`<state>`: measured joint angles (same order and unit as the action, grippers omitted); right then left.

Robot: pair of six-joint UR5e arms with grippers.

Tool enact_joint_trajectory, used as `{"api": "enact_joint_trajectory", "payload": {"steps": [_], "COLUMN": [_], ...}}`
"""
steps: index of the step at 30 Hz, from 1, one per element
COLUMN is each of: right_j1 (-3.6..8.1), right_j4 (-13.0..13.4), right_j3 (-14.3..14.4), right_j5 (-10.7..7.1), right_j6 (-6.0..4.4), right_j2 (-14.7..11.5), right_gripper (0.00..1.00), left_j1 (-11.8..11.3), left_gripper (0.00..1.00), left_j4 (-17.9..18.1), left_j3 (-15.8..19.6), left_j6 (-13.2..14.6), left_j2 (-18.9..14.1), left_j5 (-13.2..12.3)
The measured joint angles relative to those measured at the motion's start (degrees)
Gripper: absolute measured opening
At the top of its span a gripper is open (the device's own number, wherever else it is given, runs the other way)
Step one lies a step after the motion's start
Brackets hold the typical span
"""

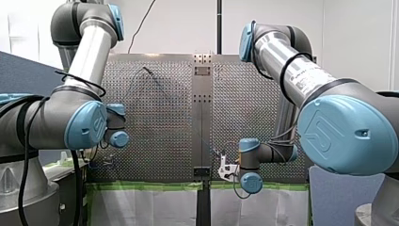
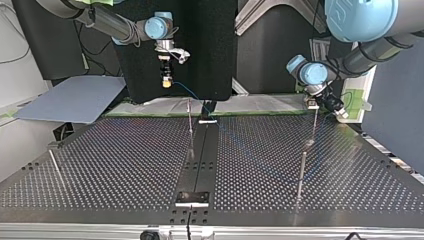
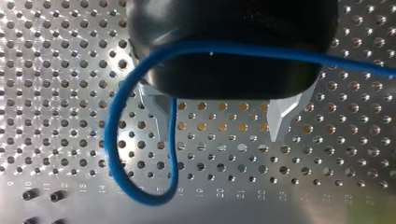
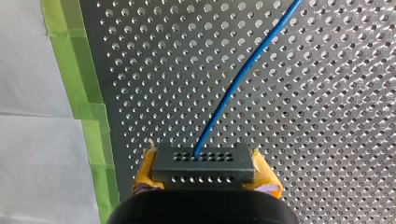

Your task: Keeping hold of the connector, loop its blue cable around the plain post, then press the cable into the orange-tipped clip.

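Pinching the connector (image 4: 204, 161) in my right gripper (image 4: 205, 173) near the taped edge of the table (image 4: 140, 70), with my left gripper (image 3: 220, 122) spread wide.

Not finding much to read here, honestly. Spotting a white label (image 1: 307, 78) wrapping the upper tube of my right arm (image 1: 277, 49) in the front view, carrying small dark print, way too tiny for making out a single word. Seeing an embossed logo mark on that arm's big blue joint cap (image 1: 347, 134) and another on my left arm's cap (image 1: 87, 125), looking more like a sign than letters. Noticing a faint row of engraved numbers (image 3: 219, 192) running beside the last line of holes on the perforated table (image 3: 336, 144) in the left wrist view, reading roughly 19, 20, 21, 22, with the rest blurring out.
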<state>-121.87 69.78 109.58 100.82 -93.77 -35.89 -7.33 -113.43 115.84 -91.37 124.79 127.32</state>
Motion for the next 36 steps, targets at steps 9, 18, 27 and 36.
{"api": "enact_joint_trajectory", "payload": {"steps": [9, 18, 27, 36], "right_j1": [-0.01, 0.0, 0.0, 0.12], "right_j4": [0.02, 0.02, 0.1, 0.16], "right_j3": [0.0, -0.01, 0.0, -0.01], "right_j5": [-0.07, -0.44, -0.61, -0.68], "right_j6": [-0.21, -0.45, -0.66, -0.8], "right_j2": [0.0, 0.0, -0.01, 0.0], "right_gripper": [0.0, 0.0, 0.0, 0.0], "left_j1": [-0.77, -1.9, -3.12, -3.86], "left_gripper": [1.0, 1.0, 1.0, 1.0], "left_j4": [-0.52, -0.84, -0.91, -1.44], "left_j3": [0.0, -0.76, -1.55, -1.56], "left_j6": [-3.33, -8.55, -11.11, -11.41], "left_j2": [0.14, 2.95, 8.09, 9.5], "left_j5": [-1.72, -3.73, -4.72, -5.96]}}
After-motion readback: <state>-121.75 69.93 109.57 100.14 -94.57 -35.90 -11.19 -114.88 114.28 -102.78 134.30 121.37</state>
